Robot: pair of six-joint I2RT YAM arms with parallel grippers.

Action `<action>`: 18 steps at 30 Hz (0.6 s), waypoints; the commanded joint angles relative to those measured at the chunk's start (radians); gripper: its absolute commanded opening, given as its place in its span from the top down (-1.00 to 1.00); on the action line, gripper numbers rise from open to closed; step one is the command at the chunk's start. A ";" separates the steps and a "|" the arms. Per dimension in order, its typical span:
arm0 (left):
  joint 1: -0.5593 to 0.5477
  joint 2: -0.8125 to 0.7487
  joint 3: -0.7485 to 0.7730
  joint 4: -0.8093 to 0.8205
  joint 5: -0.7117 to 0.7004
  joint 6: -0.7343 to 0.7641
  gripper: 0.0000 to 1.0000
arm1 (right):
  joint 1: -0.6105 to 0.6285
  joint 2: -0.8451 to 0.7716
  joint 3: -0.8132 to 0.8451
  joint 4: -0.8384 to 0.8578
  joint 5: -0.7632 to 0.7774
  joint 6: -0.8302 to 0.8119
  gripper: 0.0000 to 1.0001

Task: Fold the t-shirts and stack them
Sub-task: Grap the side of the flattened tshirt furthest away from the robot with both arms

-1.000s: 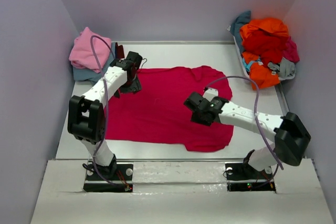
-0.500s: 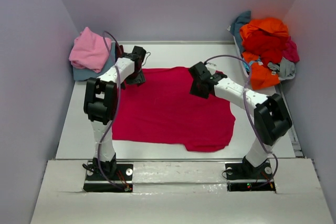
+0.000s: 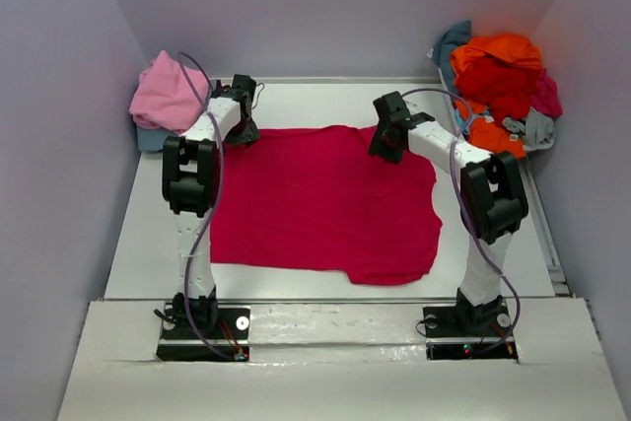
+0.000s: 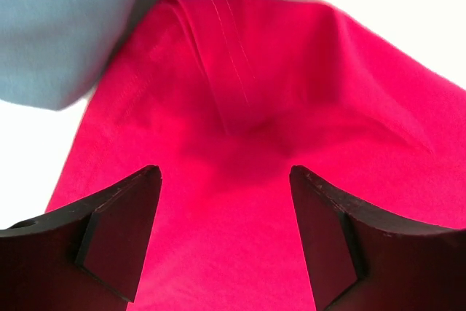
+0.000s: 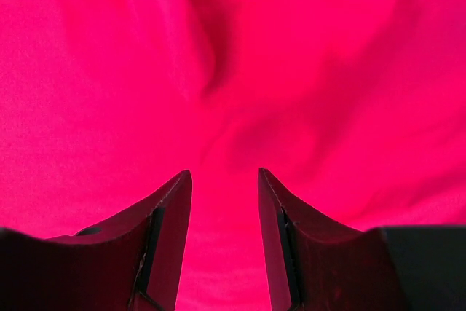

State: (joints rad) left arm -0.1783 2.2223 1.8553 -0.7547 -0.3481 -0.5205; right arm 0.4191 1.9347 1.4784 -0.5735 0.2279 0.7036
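A magenta-red t-shirt (image 3: 315,206) lies spread flat in the middle of the table. My left gripper (image 3: 240,129) is at its far left corner. In the left wrist view it (image 4: 224,176) is open wide, with the red cloth (image 4: 240,92) right under the fingers. My right gripper (image 3: 386,143) is at the shirt's far right corner. In the right wrist view it (image 5: 223,176) is open with a narrower gap, and rumpled red cloth (image 5: 240,71) fills the view below the fingers. Neither gripper holds anything.
A pink tee on a dusty blue one (image 3: 166,96) is stacked at the back left, and the blue one (image 4: 58,27) lies just beside my left gripper. A loose pile of orange, red, teal and grey tees (image 3: 501,86) sits at the back right. Walls close in on three sides.
Both arms have stretched away from me. The right gripper moved from the shirt's middle right to its far right corner. The left gripper moved a little farther back at the far left corner.
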 commanded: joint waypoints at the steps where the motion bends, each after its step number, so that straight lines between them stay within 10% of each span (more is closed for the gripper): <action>1: 0.022 0.013 0.084 -0.017 -0.003 0.023 -0.67 | -0.028 0.032 0.127 -0.009 -0.027 -0.055 0.05; 18: 0.031 0.050 0.121 -0.006 0.047 0.056 -0.64 | -0.068 0.187 0.339 -0.068 -0.059 -0.079 0.06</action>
State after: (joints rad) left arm -0.1467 2.2936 1.9663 -0.7597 -0.3000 -0.4831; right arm 0.3595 2.1162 1.7927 -0.6304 0.1844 0.6350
